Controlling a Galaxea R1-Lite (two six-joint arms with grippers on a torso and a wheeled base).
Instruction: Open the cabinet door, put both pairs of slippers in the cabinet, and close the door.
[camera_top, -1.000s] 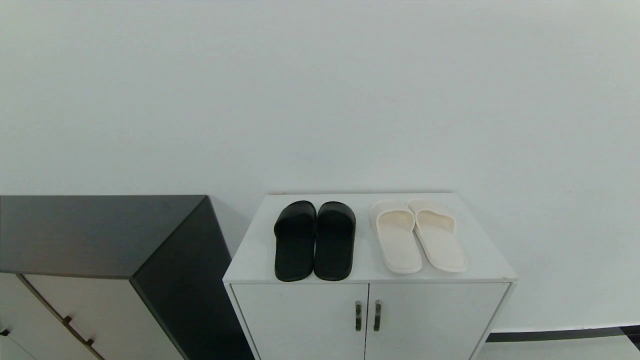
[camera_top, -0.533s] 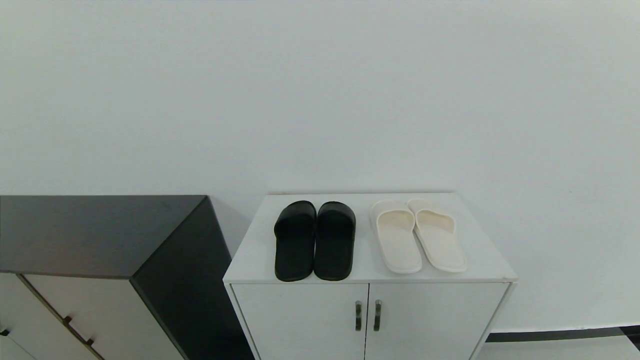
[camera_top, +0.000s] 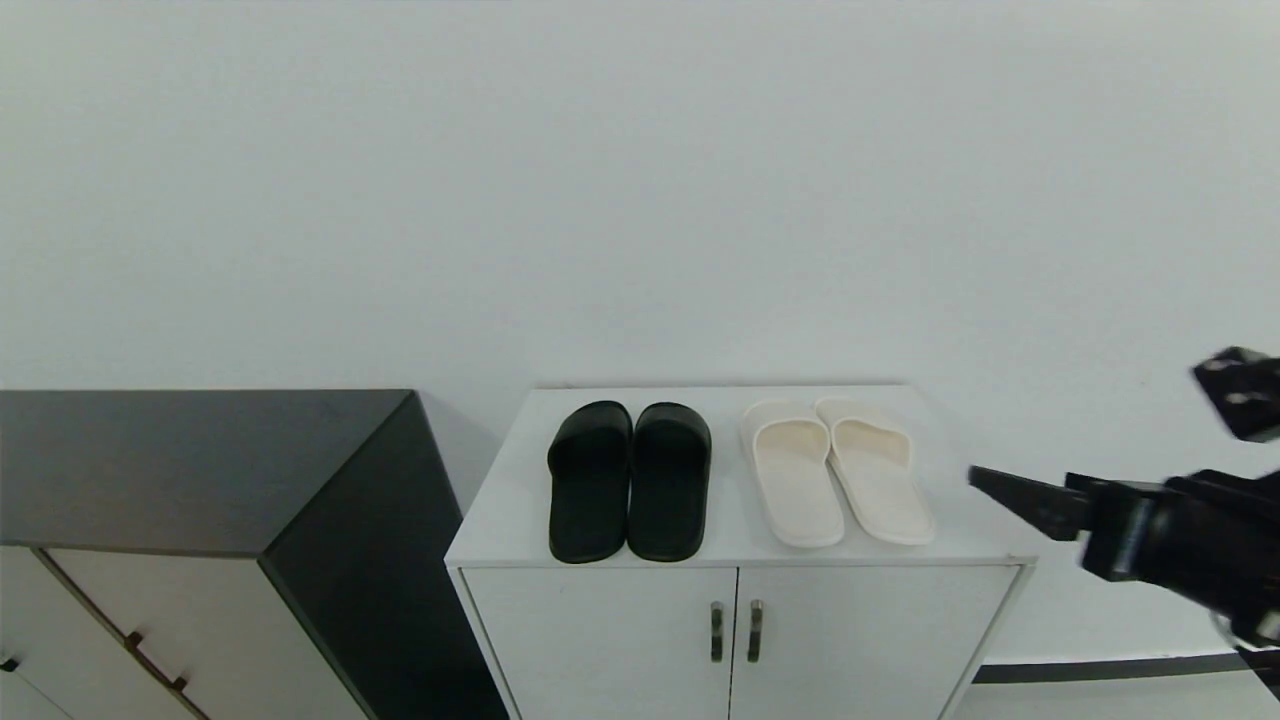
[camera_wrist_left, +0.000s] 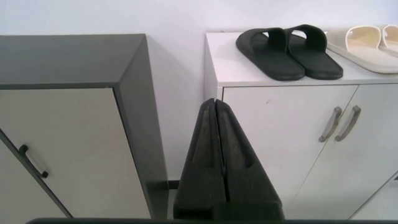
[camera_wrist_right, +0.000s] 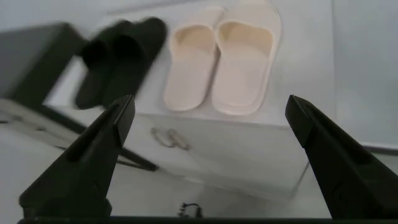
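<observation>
Cabinet doors (camera_top: 600, 640) are shut; right end effector (camera_wrist_right: 211, 99), spread wide, has just swung in, likely to open one; left end effector (camera_wrist_left: 216, 109) closed.

I find nothing I can read: no letters, numbers, labels or signs on the white cabinet (camera_top: 600, 640), the black slippers (camera_top: 628, 480), the cream slippers (camera_top: 835, 470) or the dark cabinet (camera_top: 200, 470) beside it.
</observation>
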